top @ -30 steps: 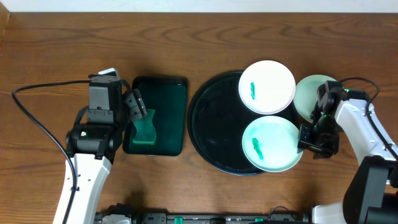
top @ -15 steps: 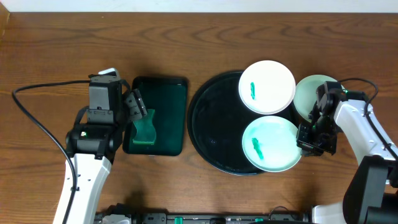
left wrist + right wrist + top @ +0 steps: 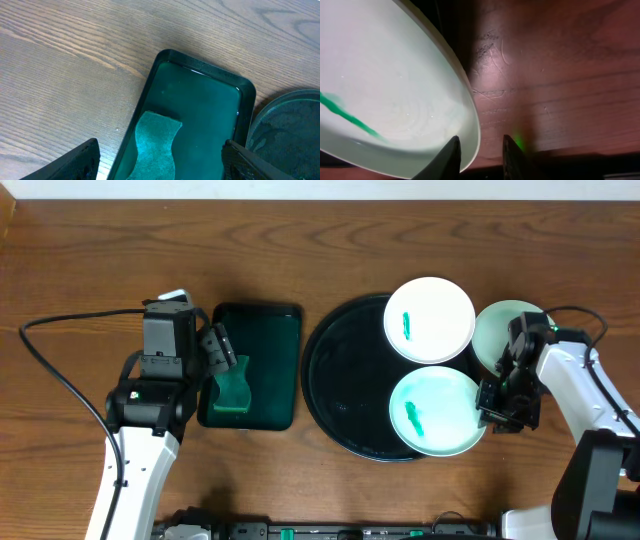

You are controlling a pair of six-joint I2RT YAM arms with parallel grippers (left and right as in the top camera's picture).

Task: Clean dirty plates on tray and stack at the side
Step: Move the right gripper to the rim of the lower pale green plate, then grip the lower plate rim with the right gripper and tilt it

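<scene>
Tray: the large round black glossy tray (image 3: 345,380) lies on the inner side of the right jaws and carries two plates.
Green tray: the dark green rectangular tray (image 3: 265,330) lies under the left jaws.
Plate in hand: the small round pale-mint plate (image 3: 447,395), with a green smear (image 3: 413,417) in its middle, sits at the tray's right edge. Its rim passes between the right jaws.
Other plates: a white smeared plate (image 3: 435,305) is on the tray, past the right jaws. A pale plate (image 3: 495,330) is off the tray on their outer side.
Sponge: the green sponge (image 3: 233,388) lies below and between the left jaws.
Right gripper (image 3: 479,156): the jaws are slightly apart astride the rim, the outer finger clear of it, so it is not clamped.
Left gripper (image 3: 160,150): the jaws are wide apart and empty.
Doing it well: seat the rim deeper between the fingers and close firmly. Then lift level, so the plate neither slips nor drags its neighbour.
</scene>
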